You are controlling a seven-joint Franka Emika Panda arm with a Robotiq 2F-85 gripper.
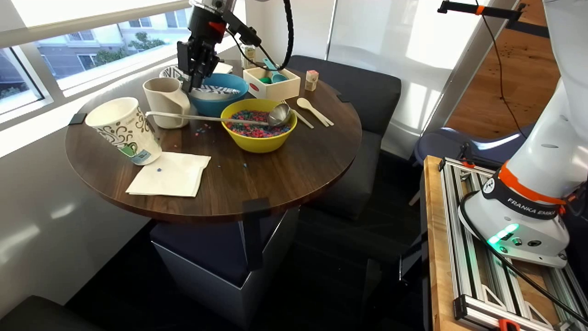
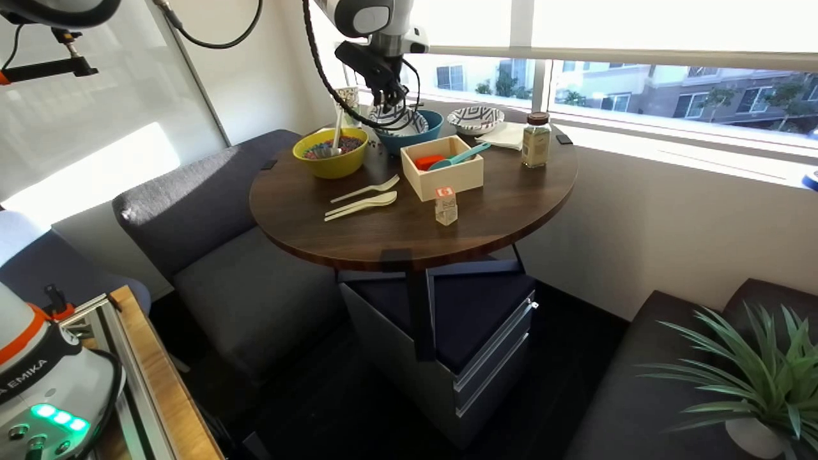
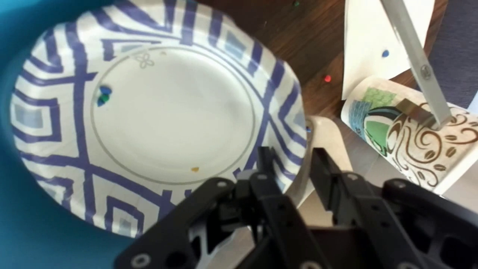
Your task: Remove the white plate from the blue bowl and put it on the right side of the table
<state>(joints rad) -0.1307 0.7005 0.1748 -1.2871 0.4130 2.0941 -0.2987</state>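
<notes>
The white plate [image 3: 171, 116], round with dark blue-purple markings and a few bits on it, sits tilted inside the blue bowl [image 3: 26, 209]. In both exterior views the plate [image 1: 215, 94] [image 2: 406, 124] shows within the blue bowl [image 1: 215, 108] [image 2: 432, 126]. The bowl stands at the far side of the dark round table [image 1: 257, 184]. My gripper [image 3: 293, 160] is open, with its fingers on either side of the plate's rim and a gap around it. In an exterior view the gripper [image 1: 192, 83] is at the bowl's edge near the white pitcher.
The white pitcher [image 1: 166, 101] stands close beside the blue bowl. A tilted patterned paper cup [image 1: 126, 131], a yellow bowl [image 1: 257, 144] with a ladle [image 1: 278, 115], and a wooden box [image 1: 275, 90] are nearby. Another patterned dish [image 2: 476, 120] and a jar [image 2: 535, 140] stand toward the window.
</notes>
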